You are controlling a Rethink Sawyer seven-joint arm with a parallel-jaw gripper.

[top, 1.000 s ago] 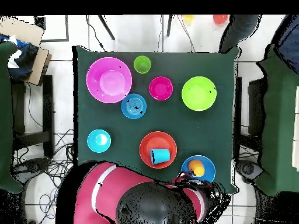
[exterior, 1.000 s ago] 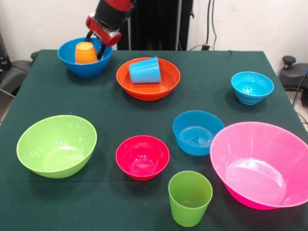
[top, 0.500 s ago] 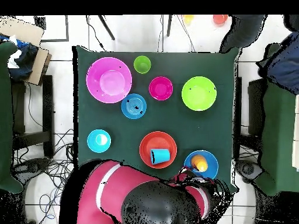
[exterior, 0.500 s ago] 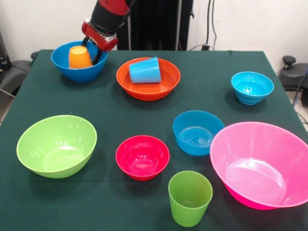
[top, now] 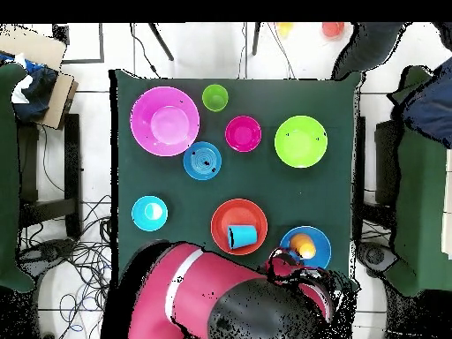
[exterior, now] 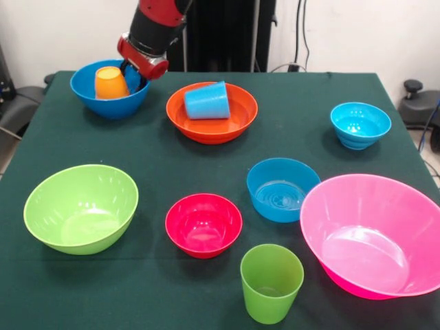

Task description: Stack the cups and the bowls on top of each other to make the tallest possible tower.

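Well, from the front, the gripper is dipping into the blue bowl at upper left, just right of the upside-down orange cup; I cannot tell how it is set. The light blue cup is lying sideways in the orange bowl. From overhead, the arm is covering the lower frame, the orange cup sitting at lower right.

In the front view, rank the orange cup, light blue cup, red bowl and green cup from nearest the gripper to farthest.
1. Orange cup, beside the gripper, upper left.
2. Light blue cup, lying in the orange bowl.
3. Red bowl, centre front.
4. Green cup, bottom edge.
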